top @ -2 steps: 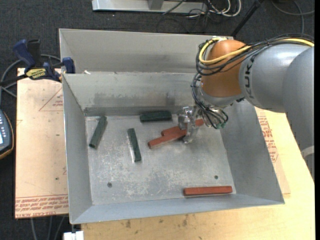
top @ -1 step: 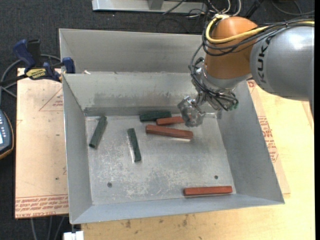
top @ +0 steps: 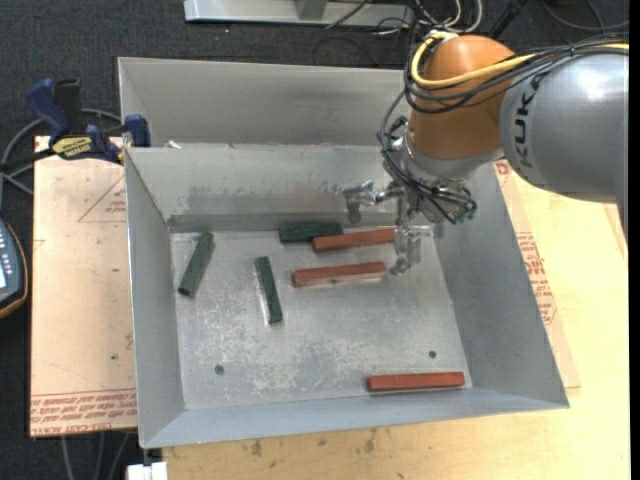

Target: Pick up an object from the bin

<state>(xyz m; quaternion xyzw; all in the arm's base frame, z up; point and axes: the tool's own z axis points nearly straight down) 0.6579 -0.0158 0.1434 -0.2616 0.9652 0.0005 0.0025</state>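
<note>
The bin (top: 250, 183) is plain grey. Reddish-brown are the upper centre bar (top: 352, 239), lower centre bar (top: 338, 275) and lower-right bar (top: 415, 381). Dark green are the centre stick (top: 310, 232), left stick (top: 196, 264) and centre-left stick (top: 267, 289). The wrist cover (top: 455, 98) is orange.

Looks down on the grey bin (top: 330, 358) from above, leaning in from the 6 o'clock side, with the far wall (top: 260, 103) facing the lens at 12 o'clock. Stands back enough to take in the whole rim and the dark floor (top: 60, 18) beyond. Catches the arm (top: 570, 118) entering from 2 o'clock.
</note>
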